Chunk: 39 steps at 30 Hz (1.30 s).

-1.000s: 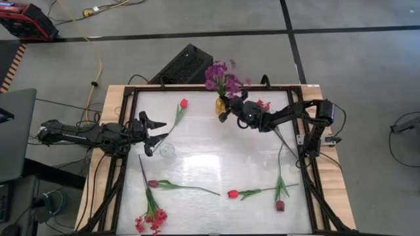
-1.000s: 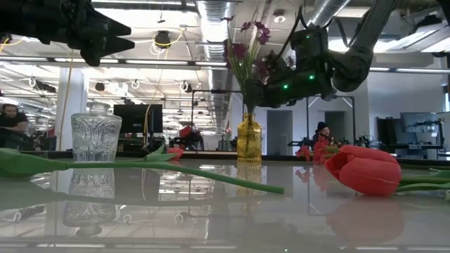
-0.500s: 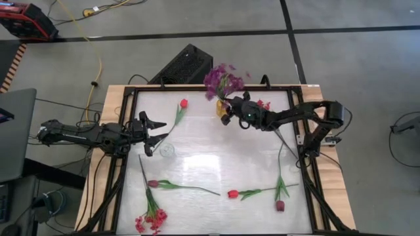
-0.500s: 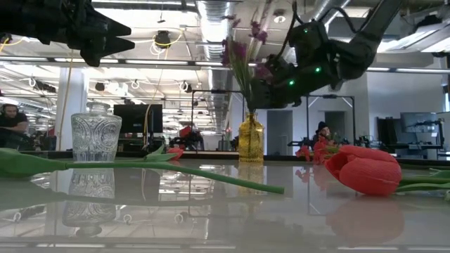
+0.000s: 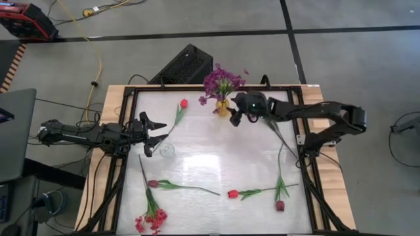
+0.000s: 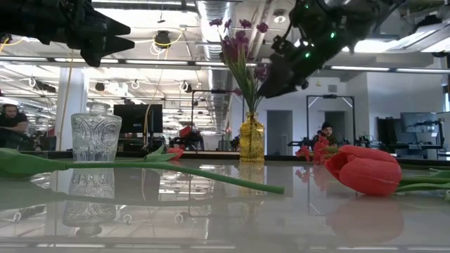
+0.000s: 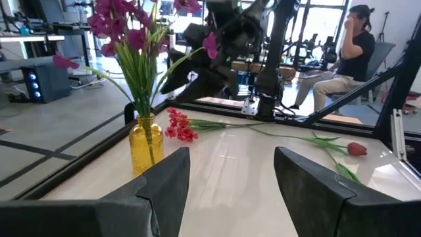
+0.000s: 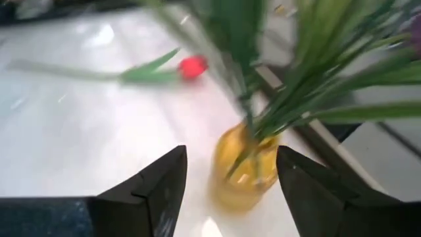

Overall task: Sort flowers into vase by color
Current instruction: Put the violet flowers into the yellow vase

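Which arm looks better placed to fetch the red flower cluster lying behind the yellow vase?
Probably the right. Its pincer is open beside the yellow vase, close to the red cluster. The left pincer hovers over the clear vase, farther off.

The right gripper (image 5: 233,117) has let go of the purple flower cluster (image 5: 220,80) and pulled back — fingers now spread. The stems stand in the small yellow glass vase (image 5: 224,107) — still leaning to the left.

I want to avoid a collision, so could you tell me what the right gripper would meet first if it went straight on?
Most likely the yellow vase with the purple flowers: it sits directly ahead of the open right gripper, though depth is uncertain.
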Tool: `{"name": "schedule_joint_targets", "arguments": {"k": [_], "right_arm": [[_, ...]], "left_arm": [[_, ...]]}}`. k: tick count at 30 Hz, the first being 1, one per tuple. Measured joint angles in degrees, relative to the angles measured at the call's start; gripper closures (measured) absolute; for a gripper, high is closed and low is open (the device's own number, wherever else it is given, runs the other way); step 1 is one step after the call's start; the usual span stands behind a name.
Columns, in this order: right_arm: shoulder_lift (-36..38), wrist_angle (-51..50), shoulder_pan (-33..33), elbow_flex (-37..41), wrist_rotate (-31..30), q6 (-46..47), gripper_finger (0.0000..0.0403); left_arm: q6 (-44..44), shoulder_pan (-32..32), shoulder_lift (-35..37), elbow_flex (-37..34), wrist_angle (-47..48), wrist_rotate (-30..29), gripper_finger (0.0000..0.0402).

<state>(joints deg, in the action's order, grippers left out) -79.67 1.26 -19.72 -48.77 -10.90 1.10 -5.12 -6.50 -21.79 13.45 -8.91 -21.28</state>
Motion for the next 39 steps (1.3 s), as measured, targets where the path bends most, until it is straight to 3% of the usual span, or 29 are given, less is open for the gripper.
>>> {"name": "schedule_joint_targets", "arguments": {"k": [8, 18, 20, 22, 25, 27, 32, 39], "right_arm": [[4.7, -29.9, 3.9, -7.4, 7.8, 1.3, 0.0142], [7.0, -47.8, 13.3, -7.7, 7.7, 14.3, 0.0142], [6.6, -41.5, 15.3, -6.6, 4.1, 13.4, 0.0143], [6.0, -28.2, 17.1, -4.4, -0.6, 10.0, 0.0148], [3.5, -7.0, 17.7, -1.6, -2.4, 3.6, 0.0182], [0.8, 3.4, 17.4, -0.8, -2.6, -0.8, 0.0225], [-8.4, 20.8, 14.3, -0.7, -5.1, -9.0, 0.0374], [-18.4, 38.1, 13.2, -2.7, -17.6, -18.0, 0.0384]], "left_arm": [[-3.9, 0.0, 0.0, 0.0, 6.7, -0.1, 0.0191], [-4.6, 0.0, 0.0, 0.0, 8.3, -0.1, 0.0191], [-4.6, 0.0, 0.0, 0.0, 8.3, -0.1, 0.0191], [-4.1, 0.0, 0.0, 0.0, 8.2, -0.1, 0.0191], [-4.1, 0.0, 0.0, 0.0, 8.2, -0.5, 0.0191], [-4.6, 0.0, 0.0, 0.0, 8.2, -0.5, 0.0191], [-5.6, 0.0, 0.0, 0.0, 8.1, -0.6, 0.0191], [-6.1, 0.0, 0.0, 0.0, 8.1, -0.5, 0.0191]]}}
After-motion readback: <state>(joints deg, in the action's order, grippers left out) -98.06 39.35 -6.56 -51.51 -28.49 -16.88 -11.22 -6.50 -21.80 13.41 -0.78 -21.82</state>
